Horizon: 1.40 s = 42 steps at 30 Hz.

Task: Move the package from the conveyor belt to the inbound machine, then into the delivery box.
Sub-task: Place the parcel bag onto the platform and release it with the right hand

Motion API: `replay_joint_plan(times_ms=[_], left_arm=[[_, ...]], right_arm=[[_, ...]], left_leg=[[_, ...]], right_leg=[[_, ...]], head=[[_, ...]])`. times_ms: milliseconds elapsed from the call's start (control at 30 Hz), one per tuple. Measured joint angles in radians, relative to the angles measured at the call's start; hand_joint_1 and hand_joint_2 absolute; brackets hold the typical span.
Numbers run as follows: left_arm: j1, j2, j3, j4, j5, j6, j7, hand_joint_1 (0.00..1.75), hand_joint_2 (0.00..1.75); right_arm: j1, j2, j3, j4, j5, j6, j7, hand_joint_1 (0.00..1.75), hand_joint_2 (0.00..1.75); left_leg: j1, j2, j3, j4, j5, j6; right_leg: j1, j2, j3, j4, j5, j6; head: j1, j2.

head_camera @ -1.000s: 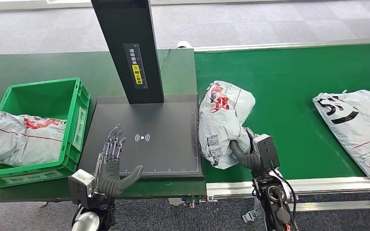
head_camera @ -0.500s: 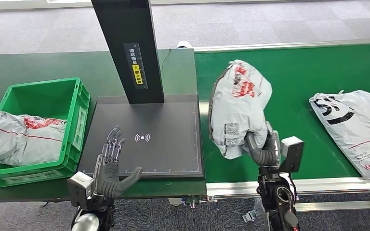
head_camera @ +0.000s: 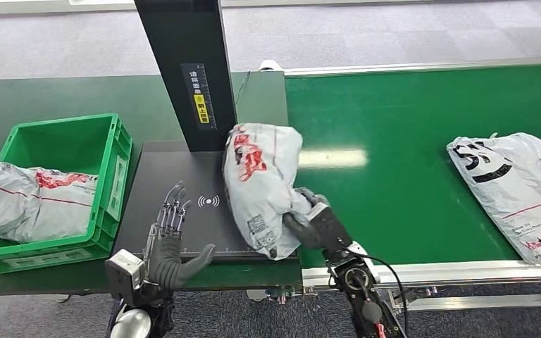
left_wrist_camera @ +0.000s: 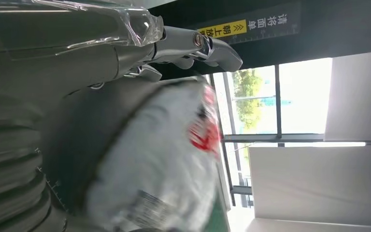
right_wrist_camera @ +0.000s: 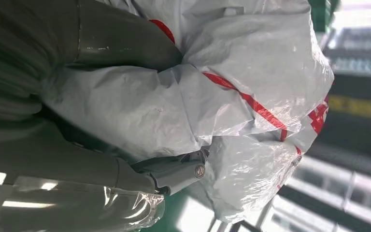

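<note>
A grey plastic package (head_camera: 260, 183) with red print hangs over the right half of the black scanner plate (head_camera: 183, 176) of the inbound machine. My right hand (head_camera: 313, 224) grips its lower end; the right wrist view shows my fingers (right_wrist_camera: 174, 174) wrapped around the crumpled package (right_wrist_camera: 251, 82). My left hand (head_camera: 172, 236) hovers open over the plate's front left corner, fingers spread, apart from the package (left_wrist_camera: 159, 164), which looks blurred in the left wrist view. The green delivery box (head_camera: 63, 148) stands left of the plate.
The machine's black post (head_camera: 187, 70) rises behind the plate. Another grey package (head_camera: 28, 201) drapes over the box's left rim. A further package (head_camera: 518, 183) with black print lies on the green conveyor belt (head_camera: 394, 134) at the right.
My right hand has carried the package left, off the conveyor belt and over the scanner plate. The package on the belt has drifted slightly left. My left hand has barely moved.
</note>
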State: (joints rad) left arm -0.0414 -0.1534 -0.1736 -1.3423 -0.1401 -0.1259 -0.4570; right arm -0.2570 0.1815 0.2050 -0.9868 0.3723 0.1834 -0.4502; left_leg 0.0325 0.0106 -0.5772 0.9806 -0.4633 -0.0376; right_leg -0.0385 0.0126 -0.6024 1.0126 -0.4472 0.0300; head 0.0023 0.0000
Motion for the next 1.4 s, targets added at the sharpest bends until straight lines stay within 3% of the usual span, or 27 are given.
replay_joint_plan(times_ms=[200, 467, 500, 600, 633, 833, 1133, 1400], left_arm=[[-0.006, 0.001, -0.003, 0.008, 0.008, 0.001, -0.004, 0.00, 1.75], [-0.010, 0.002, -0.003, 0.013, 0.012, 0.010, -0.004, 0.00, 1.75], [-0.010, 0.002, -0.003, 0.013, 0.012, 0.010, -0.004, 0.00, 1.75], [-0.009, 0.003, -0.003, 0.014, 0.011, 0.015, -0.004, 0.00, 1.75], [-0.009, 0.003, -0.003, 0.014, 0.011, 0.018, -0.004, 0.00, 1.75], [-0.008, 0.004, -0.003, 0.014, 0.010, 0.022, -0.004, 0.00, 1.75], [-0.008, 0.004, -0.004, 0.015, 0.011, 0.024, -0.005, 0.00, 1.75], [-0.008, 0.004, -0.005, 0.021, 0.018, 0.015, -0.009, 0.00, 1.75]], right_arm=[[-0.059, -0.003, 0.123, 0.165, 0.037, 0.022, 0.045, 1.75, 1.75], [-0.121, -0.005, 0.184, 0.266, 0.040, 0.025, 0.060, 1.75, 1.75], [-0.125, -0.006, 0.188, 0.272, 0.040, 0.025, 0.060, 1.54, 1.75], [-0.134, -0.006, 0.193, 0.284, 0.037, 0.011, 0.059, 0.24, 1.75], [-0.134, -0.006, 0.194, 0.285, 0.034, 0.000, 0.059, 0.00, 1.75], [-0.128, -0.011, 0.190, 0.286, 0.002, -0.055, 0.035, 0.00, 1.75], [-0.103, -0.022, 0.174, 0.247, -0.056, -0.068, -0.052, 0.00, 1.75], [-0.085, -0.024, 0.164, 0.218, -0.069, -0.069, -0.061, 0.00, 1.75]], left_leg=[[0.000, 0.000, -0.001, 0.000, 0.000, 0.000], [0.000, 0.001, 0.001, 0.000, -0.001, 0.000], [0.000, 0.001, 0.001, 0.000, -0.001, 0.000], [0.000, 0.001, 0.002, 0.000, -0.001, 0.000], [0.000, 0.001, 0.002, 0.000, -0.001, 0.000], [0.000, 0.001, 0.002, 0.000, -0.001, 0.000], [0.000, 0.001, 0.000, 0.000, -0.001, 0.000], [0.000, 0.001, 0.000, 0.000, -0.001, 0.000]], right_leg=[[-0.001, 0.000, -0.001, 0.000, 0.000, 0.000], [0.000, 0.000, 0.000, 0.000, 0.000, 0.000], [0.000, 0.000, 0.000, 0.000, 0.000, 0.000], [-0.001, 0.001, 0.001, 0.000, 0.000, 0.000], [-0.001, 0.001, 0.001, 0.000, 0.000, 0.000], [-0.001, 0.000, 0.001, 0.000, 0.000, 0.000], [-0.001, 0.001, -0.001, 0.000, 0.000, 0.000], [-0.001, 0.001, -0.001, 0.000, 0.000, 0.000]], head=[[0.000, 0.000], [0.000, 0.000], [0.000, 0.000], [0.000, 0.000], [0.000, 0.000], [0.000, 0.000], [0.000, 0.000], [0.000, 0.000]])
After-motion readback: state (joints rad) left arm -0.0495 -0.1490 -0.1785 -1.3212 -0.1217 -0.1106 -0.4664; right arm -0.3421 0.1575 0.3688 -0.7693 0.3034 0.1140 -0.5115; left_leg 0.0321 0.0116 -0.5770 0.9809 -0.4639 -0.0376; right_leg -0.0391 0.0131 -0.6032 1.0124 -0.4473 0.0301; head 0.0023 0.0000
